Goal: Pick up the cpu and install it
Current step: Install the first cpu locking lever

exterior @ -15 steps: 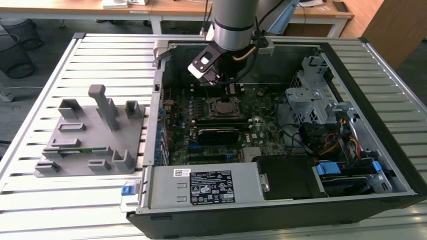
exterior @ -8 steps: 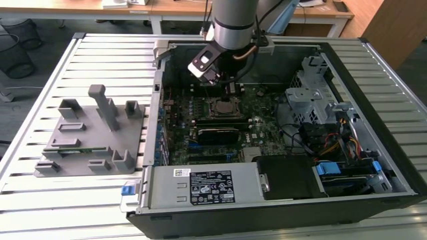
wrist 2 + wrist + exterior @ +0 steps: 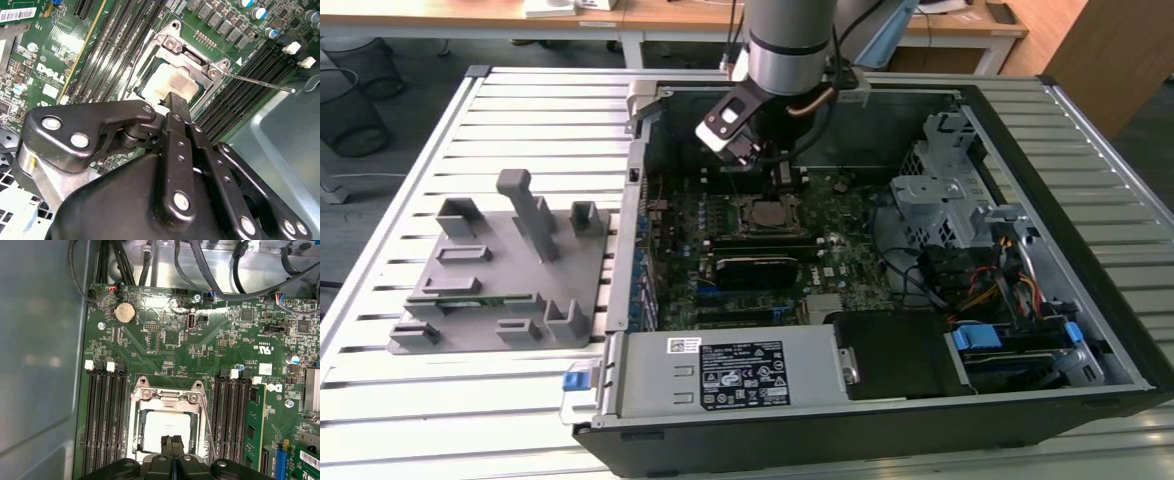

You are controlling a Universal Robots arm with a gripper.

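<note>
Closed together, the jaws of the gripper (image 3: 172, 442) hold nothing and hang just above the cpu (image 3: 166, 431). This silvery chip already lies flat inside the socket frame (image 3: 167, 399) on the motherboard (image 3: 200, 340), so the placing seems done. Beside the socket, a thin retention lever (image 3: 260, 81) stands free, so locking probably is left. Outside the computer case (image 3: 1067, 120), the grey fixture block (image 3: 507, 270) is well apart.

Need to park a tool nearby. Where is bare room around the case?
Free: slatted table around the grey fixture block, and the strip at the exterior view's right of the computer case. Crowded: inside, where the gripper hovers over the cpu.
</note>
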